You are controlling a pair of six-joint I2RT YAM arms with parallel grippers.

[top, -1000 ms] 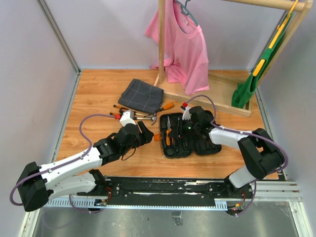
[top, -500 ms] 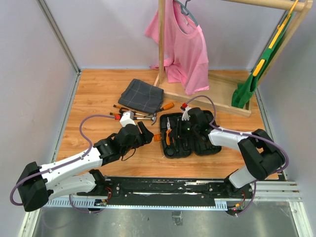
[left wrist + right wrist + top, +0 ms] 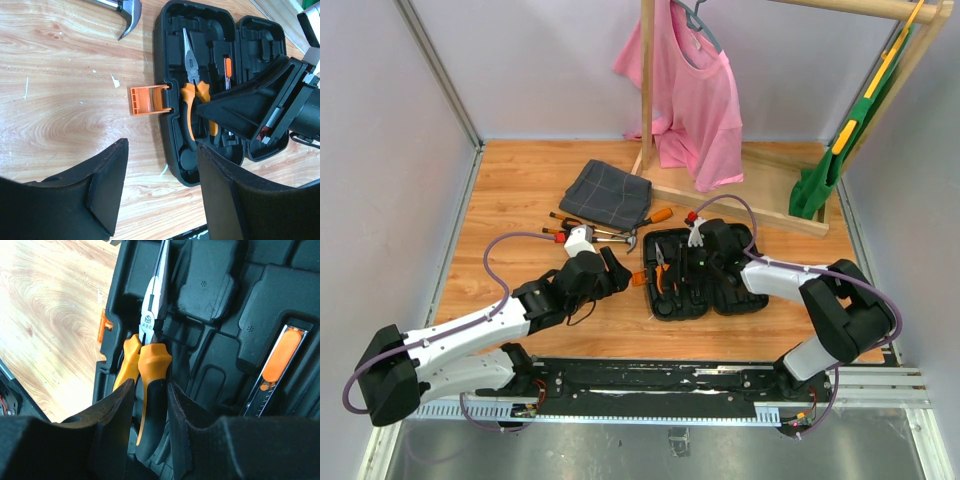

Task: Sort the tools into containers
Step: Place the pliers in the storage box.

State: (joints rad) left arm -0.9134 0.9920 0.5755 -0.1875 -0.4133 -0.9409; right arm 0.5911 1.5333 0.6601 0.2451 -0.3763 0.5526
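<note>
The left hand [image 3: 161,165] hovers low beside the open case [image 3: 260,45], fingers spread and empty, likely to give room. Angled down into the case, the right hand [image 3: 150,387] straddles a handle of the pliers [image 3: 150,335], which sit in their slot; pinching or just clear, I cannot tell. Beyond lies the hammer [image 3: 127,10], unsorted.

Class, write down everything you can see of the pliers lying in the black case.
The pliers are long-nosed, with a slim steel-looking nose closed to a point and two curved handles, orange with black along the grips. They lie flat in a moulded recess in the left half of the open black case, nose pointing away from the arms and handles toward them. The right tool straddles one handle, a finger close on each side; whether they press it cannot be told.
</note>
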